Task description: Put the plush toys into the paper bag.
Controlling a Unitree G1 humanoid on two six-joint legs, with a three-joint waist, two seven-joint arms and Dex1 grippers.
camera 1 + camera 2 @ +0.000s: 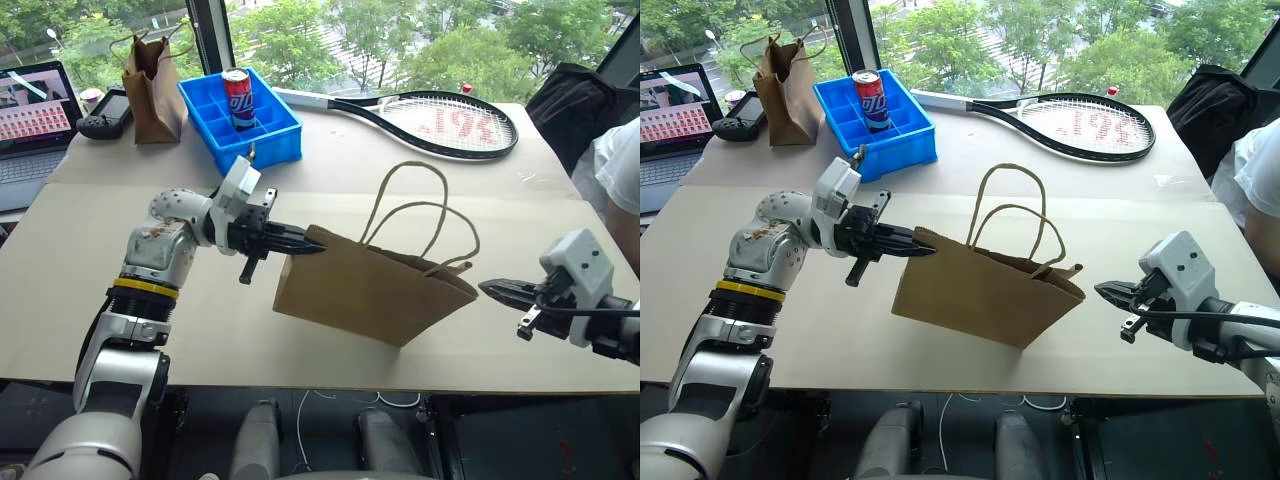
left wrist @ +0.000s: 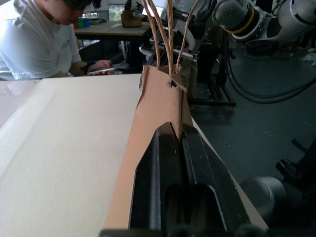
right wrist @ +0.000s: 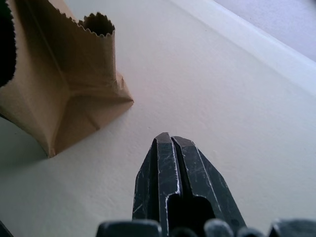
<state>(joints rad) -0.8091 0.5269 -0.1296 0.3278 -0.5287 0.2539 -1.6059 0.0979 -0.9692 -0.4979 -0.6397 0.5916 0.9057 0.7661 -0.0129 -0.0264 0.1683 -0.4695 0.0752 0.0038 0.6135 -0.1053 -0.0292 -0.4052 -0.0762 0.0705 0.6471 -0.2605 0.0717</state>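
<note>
A light-brown paper bag (image 1: 370,290) is being held over the centre of the table (image 1: 90,300), tilting with its mouth end low toward four o'clock and its twisted loop handles (image 1: 415,215) arching upward; its contents cannot be seen. The left gripper (image 1: 315,246), reaching in from nine o'clock, is pinching the bag's upper edge between clenched fingers, while the right gripper (image 1: 492,290) is hovering just beside the bag at three o'clock, fingers pressed together on nothing. At eleven o'clock, a blue compartment tray (image 1: 275,130) is holding an upright red can (image 1: 238,98), a narrower, darker brown bag (image 1: 152,90) is standing beside it, and a tennis racket (image 1: 440,122) is lying at one o'clock.
</note>
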